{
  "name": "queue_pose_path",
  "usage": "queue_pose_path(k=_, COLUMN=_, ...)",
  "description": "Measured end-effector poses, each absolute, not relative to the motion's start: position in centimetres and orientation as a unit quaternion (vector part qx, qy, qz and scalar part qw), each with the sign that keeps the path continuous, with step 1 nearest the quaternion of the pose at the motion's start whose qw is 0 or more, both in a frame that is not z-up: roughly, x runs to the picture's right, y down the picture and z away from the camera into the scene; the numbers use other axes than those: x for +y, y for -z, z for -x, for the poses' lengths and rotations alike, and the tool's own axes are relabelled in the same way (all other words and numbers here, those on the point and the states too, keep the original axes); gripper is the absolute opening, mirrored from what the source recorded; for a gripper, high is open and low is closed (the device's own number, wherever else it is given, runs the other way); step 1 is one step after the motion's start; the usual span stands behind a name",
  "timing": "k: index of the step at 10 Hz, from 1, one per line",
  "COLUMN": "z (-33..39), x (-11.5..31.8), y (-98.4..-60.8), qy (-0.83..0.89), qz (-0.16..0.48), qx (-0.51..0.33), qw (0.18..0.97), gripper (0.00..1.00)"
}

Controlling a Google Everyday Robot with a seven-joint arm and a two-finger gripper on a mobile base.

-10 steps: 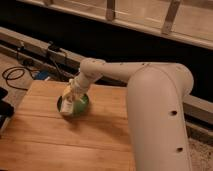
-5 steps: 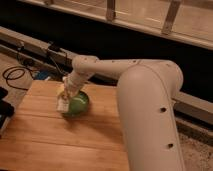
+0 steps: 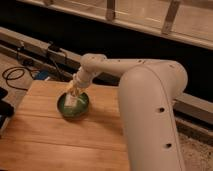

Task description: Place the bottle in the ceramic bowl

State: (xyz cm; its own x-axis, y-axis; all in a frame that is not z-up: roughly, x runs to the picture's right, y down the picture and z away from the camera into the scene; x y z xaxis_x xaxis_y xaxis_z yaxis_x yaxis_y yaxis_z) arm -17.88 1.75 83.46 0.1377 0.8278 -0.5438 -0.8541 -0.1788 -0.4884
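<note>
The green ceramic bowl (image 3: 73,106) sits on the wooden table (image 3: 60,140) near its far edge. The pale bottle (image 3: 71,100) with a whitish label stands tilted inside the bowl, its lower end on the bowl's light green inside. My gripper (image 3: 73,90) is right above the bowl at the bottle's upper end, reaching down from the white arm (image 3: 115,67) that comes in from the right. The gripper hides the bottle's top.
The arm's large white body (image 3: 152,120) covers the table's right side. Black cables (image 3: 17,75) and a dark rail (image 3: 35,47) lie behind the table. A dark object (image 3: 4,107) sits at the table's left edge.
The gripper has shifted slightly over the bowl, and the bottle now stands more inside the bowl. The bowl has not moved.
</note>
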Motion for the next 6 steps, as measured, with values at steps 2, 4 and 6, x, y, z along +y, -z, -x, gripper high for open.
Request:
queue_pose_path(k=2, z=17.57, x=1.71, y=-83.51, qy=-0.658, qz=0.397, qx=0.017, qw=0.640, gripper=0.16)
queue_pose_path(k=4, z=17.73, x=1.74, y=-83.50, qy=-0.657, qz=0.397, qx=0.017, qw=0.641, gripper=0.35)
queue_pose_path(k=6, z=17.71, x=1.74, y=-83.52, qy=-0.657, qz=0.397, qx=0.017, qw=0.641, gripper=0.57)
